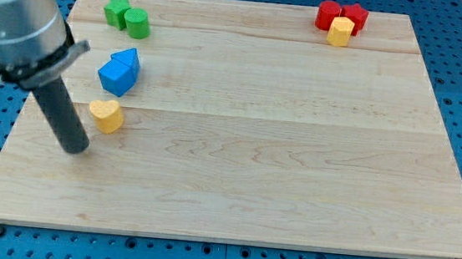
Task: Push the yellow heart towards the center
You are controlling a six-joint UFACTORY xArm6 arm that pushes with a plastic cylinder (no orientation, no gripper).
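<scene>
The yellow heart [107, 115] lies on the wooden board [279, 150] at the view's left, below two touching blue blocks [119, 71]. My tip [76, 149] rests on the board just left of and below the yellow heart, a small gap apart from it. The dark rod rises up and to the left from the tip to the grey arm body at the view's top left.
A green block [117, 10] and a green cylinder [136, 23] sit at the top left. Two red blocks [340, 15] and a yellow block [339, 31] cluster at the top right. Blue perforated table surrounds the board.
</scene>
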